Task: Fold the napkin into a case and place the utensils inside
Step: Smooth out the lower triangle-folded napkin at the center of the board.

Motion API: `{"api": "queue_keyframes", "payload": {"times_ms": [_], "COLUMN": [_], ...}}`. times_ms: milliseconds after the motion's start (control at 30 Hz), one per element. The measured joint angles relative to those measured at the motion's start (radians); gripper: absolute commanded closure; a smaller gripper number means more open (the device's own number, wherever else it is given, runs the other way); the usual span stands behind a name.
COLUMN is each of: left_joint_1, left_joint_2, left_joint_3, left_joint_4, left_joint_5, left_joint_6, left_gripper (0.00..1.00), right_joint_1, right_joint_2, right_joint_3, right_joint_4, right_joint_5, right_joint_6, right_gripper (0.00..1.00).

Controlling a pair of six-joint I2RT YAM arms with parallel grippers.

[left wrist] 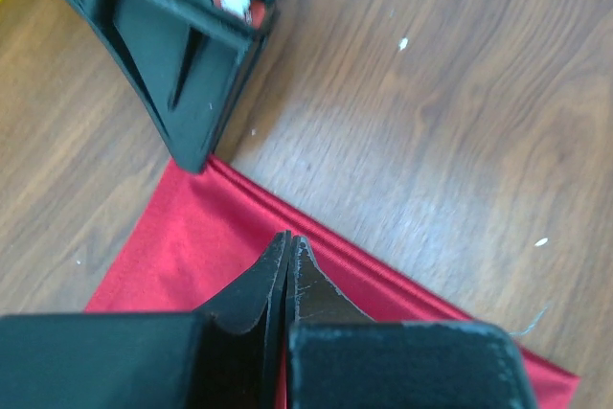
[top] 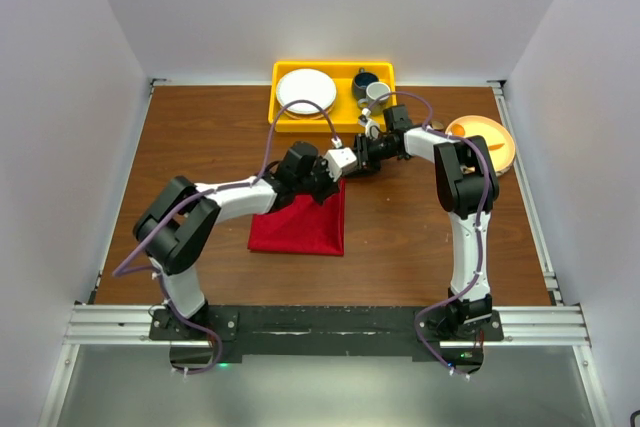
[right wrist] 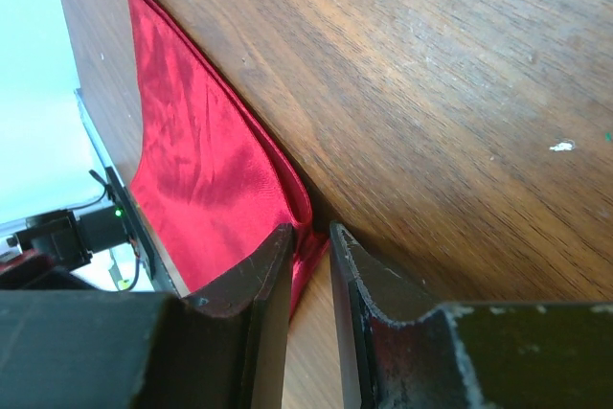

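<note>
Above the napkin, left fingers press together; right fingers stand slightly apart astride its corner.

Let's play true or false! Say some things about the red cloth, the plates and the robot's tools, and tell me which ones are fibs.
1. The napkin is red and lies on the wooden table. True.
2. The white plate sits in the yellow tray. True.
3. The orange plate is on the left side of the table. False: it is on the right side.
4. The left tool has its fingers spread wide. False: they are pressed together.
5. A spoon lies on top of the napkin. False: nothing lies on it.
</note>
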Motion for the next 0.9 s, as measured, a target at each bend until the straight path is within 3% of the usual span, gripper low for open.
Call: {"api": "queue_keyframes", "payload": {"times_ms": [433,567,633,900], "left_joint_1": [-0.016,-0.021,-0.023,-0.024], "left_joint_2": [0.141,0.159,0.164,0.168], "left_joint_3": [0.057,0.066,0.071,0.074], "left_joint_4": [-0.037,-0.032,-0.032,-0.025], "left_joint_5": [-0.018,-0.029,-0.035,-0.042], "left_joint_6": [0.016,0.02,0.025,0.04], "left_gripper": [1.0,1.0,1.0,1.0], "right_joint_1": [0.0,0.0,0.0,0.005], "right_joint_2": [0.002,0.002,0.002,0.011], "right_joint_3": [0.0,0.0,0.0,0.039], "right_joint_4": [0.004,0.006,0.006,-0.039], "right_joint_5": [-0.006,-0.011,-0.02,-0.027], "right_joint_6": [0.0,0.001,0.007,-0.026], "right_gripper": [0.73,0.61,0.6,0.62]}}
